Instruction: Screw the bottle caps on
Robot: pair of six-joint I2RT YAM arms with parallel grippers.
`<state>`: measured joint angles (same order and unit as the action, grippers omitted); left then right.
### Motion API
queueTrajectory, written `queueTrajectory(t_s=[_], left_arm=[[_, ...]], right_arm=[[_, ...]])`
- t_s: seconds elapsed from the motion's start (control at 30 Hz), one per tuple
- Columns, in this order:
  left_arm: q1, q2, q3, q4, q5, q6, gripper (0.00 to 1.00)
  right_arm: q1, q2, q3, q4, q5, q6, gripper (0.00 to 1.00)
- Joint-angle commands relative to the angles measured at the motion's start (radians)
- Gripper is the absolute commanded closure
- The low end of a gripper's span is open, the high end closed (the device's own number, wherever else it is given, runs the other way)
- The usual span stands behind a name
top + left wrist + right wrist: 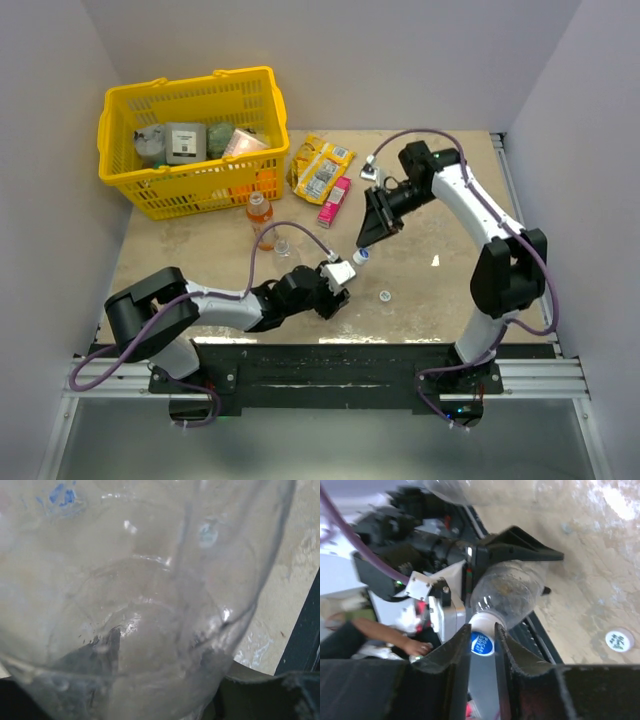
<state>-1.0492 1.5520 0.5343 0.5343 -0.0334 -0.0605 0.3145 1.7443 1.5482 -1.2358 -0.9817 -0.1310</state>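
Right gripper [482, 632] jaws open just short of blue cap [482, 644]; left gripper [338, 275] jaws clamp clear bottle [510, 587]. Tilted cap risks cross-threading; bottle may slip.

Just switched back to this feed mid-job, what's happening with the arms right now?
The left tool holds a clear bottle at a tilt. The right tool is opening just short of a blue cap sitting on that bottle's neck. A loose cap lies on the table, and the orange bottle and a second clear bottle stand nearby.
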Motion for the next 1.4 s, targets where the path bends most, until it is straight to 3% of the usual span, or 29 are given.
queueTrajectory(t_s=[0.0, 0.1, 0.17, 0.27, 0.37, 0.8, 0.9, 1.0, 1.03, 1.1, 1.13, 1.23, 1.27, 1.37], left_arm=[[0.020, -0.009, 0.056, 0.116, 0.026, -0.035, 1.00], [0.021, -0.017, 0.050, 0.141, 0.101, -0.058, 1.00], [0.021, -0.023, 0.056, 0.154, 0.148, -0.070, 1.00], [0.028, -0.023, 0.085, 0.170, 0.187, -0.082, 1.00], [0.044, -0.018, 0.124, 0.168, 0.228, -0.093, 1.00], [0.072, -0.006, 0.234, 0.153, 0.332, -0.085, 1.00], [0.074, -0.006, 0.243, 0.150, 0.337, -0.079, 1.00], [0.074, -0.010, 0.248, 0.144, 0.336, -0.078, 1.00], [0.072, -0.012, 0.250, 0.142, 0.337, -0.079, 1.00], [0.074, -0.013, 0.253, 0.132, 0.333, -0.082, 0.99], [0.074, -0.012, 0.256, 0.127, 0.314, -0.091, 0.71], [0.087, -0.016, 0.259, 0.066, 0.247, -0.136, 0.23], [0.101, -0.020, 0.253, 0.032, 0.247, -0.140, 0.01], [0.112, -0.059, 0.207, -0.016, 0.247, -0.121, 0.00]], right_arm=[[-0.142, 0.038, 0.308, -0.053, -0.158, -0.019, 0.53], [-0.218, 0.009, 0.389, -0.193, -0.126, -0.400, 0.39], [-0.219, -0.092, 0.287, -0.163, -0.117, -0.499, 0.30], [-0.218, -0.262, 0.091, 0.056, -0.146, -0.392, 0.19], [-0.209, -0.419, -0.081, 0.389, -0.150, -0.202, 0.14], [-0.048, -0.568, -0.270, 0.682, 0.049, 0.005, 0.16], [-0.035, -0.569, -0.292, 0.733, 0.098, 0.034, 0.22], [-0.035, -0.546, -0.286, 0.737, 0.092, 0.042, 0.44], [-0.035, -0.543, -0.280, 0.736, 0.087, 0.044, 0.58], [-0.034, -0.532, -0.280, 0.743, 0.066, 0.050, 0.72], [-0.035, -0.522, -0.275, 0.736, 0.067, 0.044, 0.81], [-0.034, -0.525, -0.240, 0.717, 0.136, -0.022, 0.87], [-0.035, -0.523, -0.229, 0.722, 0.156, -0.047, 0.88], [-0.035, -0.490, -0.148, 0.687, 0.231, -0.169, 0.90]])
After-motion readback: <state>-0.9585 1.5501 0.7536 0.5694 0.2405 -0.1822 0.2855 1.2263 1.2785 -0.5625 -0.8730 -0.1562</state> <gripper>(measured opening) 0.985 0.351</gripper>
